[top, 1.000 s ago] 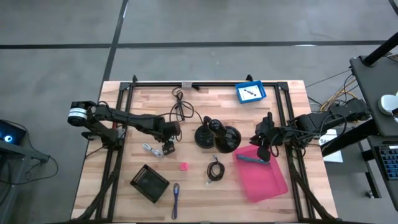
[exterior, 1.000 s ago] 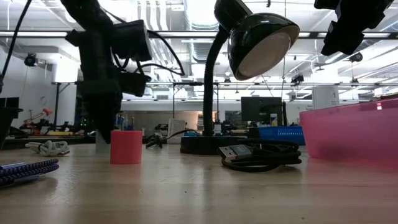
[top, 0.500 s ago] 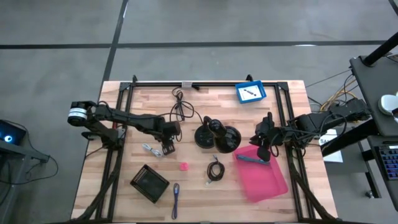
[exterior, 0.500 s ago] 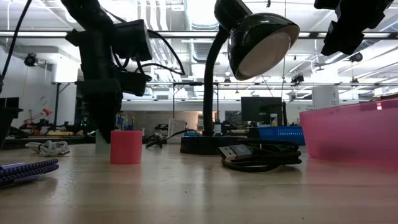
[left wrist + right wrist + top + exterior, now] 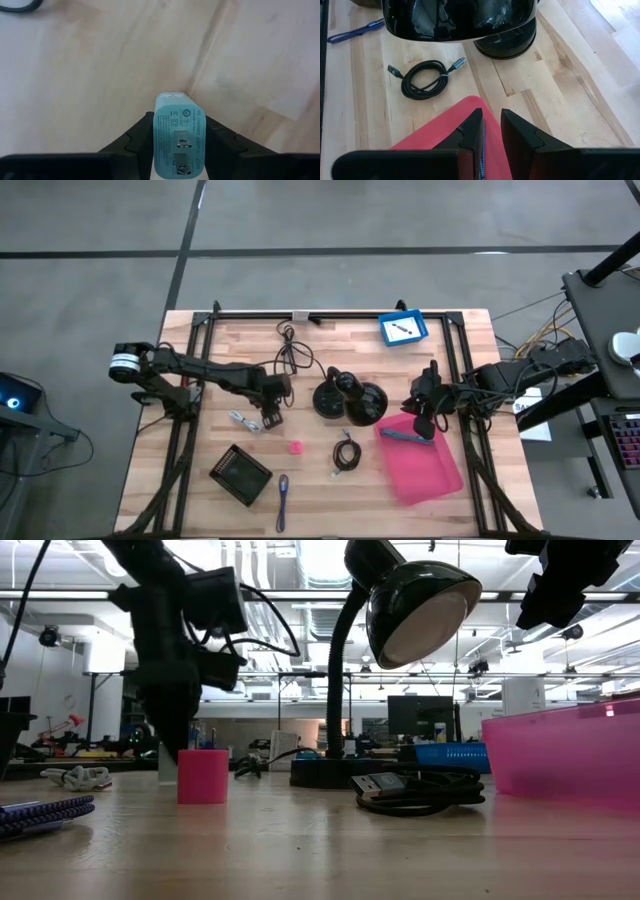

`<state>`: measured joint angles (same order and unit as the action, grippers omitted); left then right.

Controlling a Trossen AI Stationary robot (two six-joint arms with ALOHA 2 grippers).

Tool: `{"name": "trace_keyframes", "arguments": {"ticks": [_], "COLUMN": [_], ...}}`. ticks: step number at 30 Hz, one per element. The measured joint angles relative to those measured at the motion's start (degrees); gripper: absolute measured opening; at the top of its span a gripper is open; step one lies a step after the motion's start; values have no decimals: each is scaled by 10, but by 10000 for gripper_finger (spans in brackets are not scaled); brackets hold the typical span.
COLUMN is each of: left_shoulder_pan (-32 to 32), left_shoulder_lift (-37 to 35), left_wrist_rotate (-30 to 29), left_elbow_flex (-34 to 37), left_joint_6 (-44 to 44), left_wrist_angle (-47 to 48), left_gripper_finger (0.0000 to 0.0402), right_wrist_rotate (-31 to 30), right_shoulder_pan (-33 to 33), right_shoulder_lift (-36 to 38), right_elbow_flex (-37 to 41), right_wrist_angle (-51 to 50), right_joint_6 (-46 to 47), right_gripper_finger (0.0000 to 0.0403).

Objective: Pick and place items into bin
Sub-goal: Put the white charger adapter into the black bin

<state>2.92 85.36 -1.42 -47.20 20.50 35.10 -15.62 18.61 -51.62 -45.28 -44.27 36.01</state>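
Left gripper (image 5: 178,150) clamps my pale-blue charger (image 5: 178,142) at the table's left-centre. Right gripper (image 5: 490,131) hangs narrow, empty, over the bin (image 5: 425,460), which holds one blue item (image 5: 405,437). Pink cube (image 5: 296,447), cable (image 5: 346,453), blue cable remain out.

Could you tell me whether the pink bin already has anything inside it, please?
Yes. The high view shows a blue cord lying inside the pink bin near its upper edge; the rest of its floor looks bare.
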Motion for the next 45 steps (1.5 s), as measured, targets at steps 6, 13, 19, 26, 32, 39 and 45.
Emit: {"name": "trace_keyframes", "arguments": {"ticks": [6,13,19,26,32,39,45], "left_shoulder_pan": [0,0,0,-3,-16,-44,-73], "left_shoulder_lift": [0,0,-1,-1,-2,-2,-3], "left_wrist_rotate": [53,84,87,87,88,89,89], "left_elbow_flex": [-11,-48,-102,-171,-222,-268,-278], "left_joint_6": [-1,-2,-19,-31,-30,-29,3], "left_wrist_angle": [8,61,117,195,214,253,320], "left_gripper_finger": [118,119,119,120,120,120,120], "right_wrist_rotate": [0,0,0,0,0,0,0], "right_shoulder_pan": [0,0,0,0,0,0,0], "right_shoulder_lift": [0,0,0,0,0,0,0], "right_elbow_flex": [0,0,0,0,0,0,0], "right_wrist_angle": [0,0,0,0,0,0,0], "right_joint_6": [0,0,0,0,0,0,0], "right_gripper_finger": [59,59,59,59,59,59,59]}}
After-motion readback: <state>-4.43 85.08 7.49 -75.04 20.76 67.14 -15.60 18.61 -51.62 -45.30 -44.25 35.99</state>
